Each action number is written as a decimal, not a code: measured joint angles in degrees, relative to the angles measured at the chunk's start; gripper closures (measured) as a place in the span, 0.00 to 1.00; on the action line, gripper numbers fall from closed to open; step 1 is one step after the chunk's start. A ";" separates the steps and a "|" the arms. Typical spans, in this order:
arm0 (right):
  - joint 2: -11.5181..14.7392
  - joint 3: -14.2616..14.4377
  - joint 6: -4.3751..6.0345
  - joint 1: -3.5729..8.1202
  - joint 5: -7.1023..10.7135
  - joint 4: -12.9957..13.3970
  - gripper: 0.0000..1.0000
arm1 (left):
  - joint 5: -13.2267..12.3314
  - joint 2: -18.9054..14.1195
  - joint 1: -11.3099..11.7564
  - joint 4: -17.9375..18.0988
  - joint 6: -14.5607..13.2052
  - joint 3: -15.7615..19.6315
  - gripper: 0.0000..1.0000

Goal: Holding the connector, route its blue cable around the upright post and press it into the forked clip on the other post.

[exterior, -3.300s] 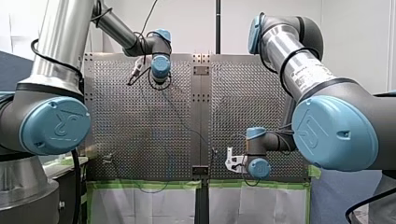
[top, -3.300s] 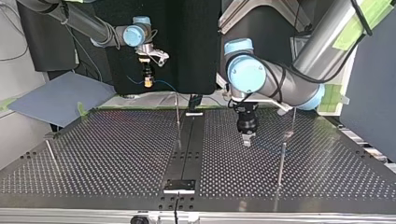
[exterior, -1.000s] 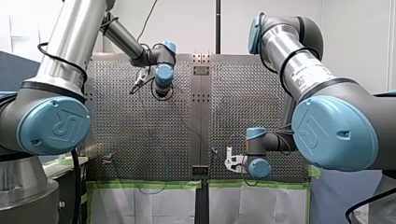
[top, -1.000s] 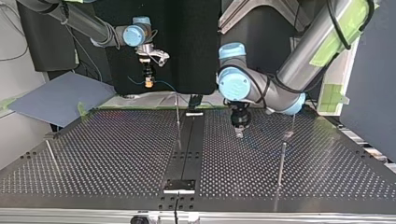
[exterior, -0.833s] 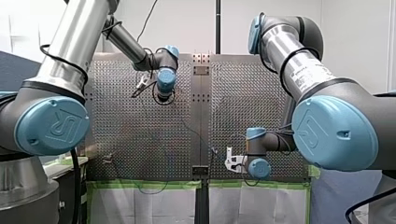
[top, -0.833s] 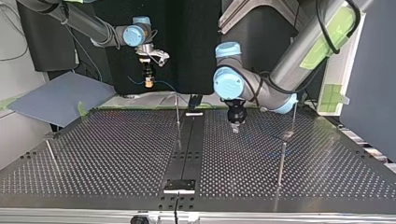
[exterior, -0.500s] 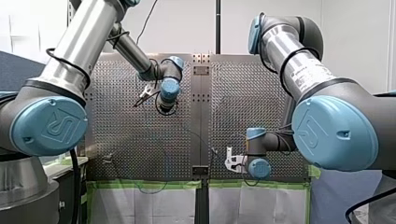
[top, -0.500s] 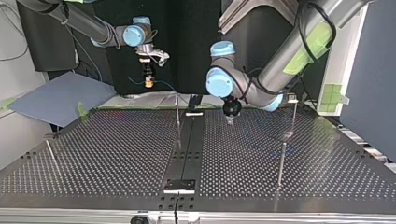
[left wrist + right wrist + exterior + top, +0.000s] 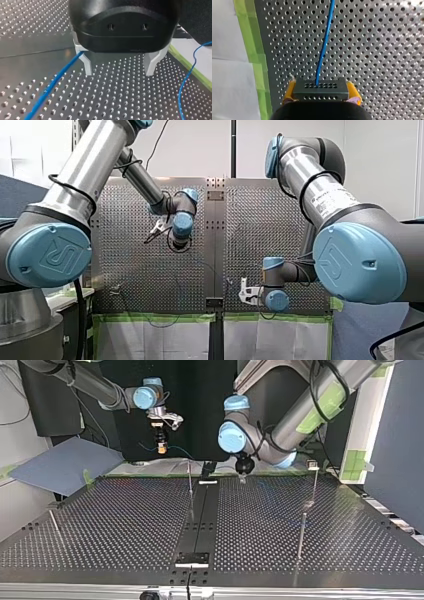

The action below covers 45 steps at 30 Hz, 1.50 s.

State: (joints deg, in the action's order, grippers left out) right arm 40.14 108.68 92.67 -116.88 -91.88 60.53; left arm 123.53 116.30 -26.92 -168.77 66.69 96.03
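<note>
A perforated metal table [image 9: 125,525] filled the scene, with a dark solid strip [image 9: 209,510] running down its middle. Green tape [image 9: 125,318] edged the table's side nearest the front view's camera, with white sheeting [image 9: 125,342] just below it. A flat grey-blue board [image 9: 60,467] lay beyond the table's corner at the top view's left.

Lab bay with a pale wall on one side and a dark backdrop on the other.
In the front view a plain white wall [image 9: 200,145] rises beyond the perforated metal worktop [image 9: 125,265], with a dark pole [image 9: 233,145] upright before it. Green tape [image 9: 150,318] edges the worktop's nearer side, above white sheeting [image 9: 150,342]. In the top view a black backdrop [image 9: 200,410] hangs behind, a blue-grey board [image 9: 60,462] lies at the left, and a dark blue-grey panel [image 9: 400,435] stands at the right beside a white panel [image 9: 367,420].
</note>
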 joint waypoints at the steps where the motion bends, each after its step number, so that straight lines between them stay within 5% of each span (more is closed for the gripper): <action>1: 0.00 0.00 -0.18 -0.11 0.15 -0.01 0.98 | -0.09 0.00 -0.08 0.16 0.15 0.19 0.00; 15: -0.01 0.00 -1.67 -0.79 2.47 -0.34 0.98 | -1.65 0.17 -1.22 1.64 2.11 2.78 0.00; 25: -0.01 0.00 -2.49 -1.57 6.09 0.08 0.96 | -3.36 3.31 -2.42 3.12 4.16 3.17 0.00; 45: -0.01 -0.01 -2.83 -2.77 9.20 0.68 0.96 | -6.59 3.97 -3.68 7.75 8.80 5.89 0.00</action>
State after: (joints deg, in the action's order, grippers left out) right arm 40.13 108.67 89.84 -119.65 -82.68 61.21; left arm 116.94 120.28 -30.59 -161.02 75.49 101.91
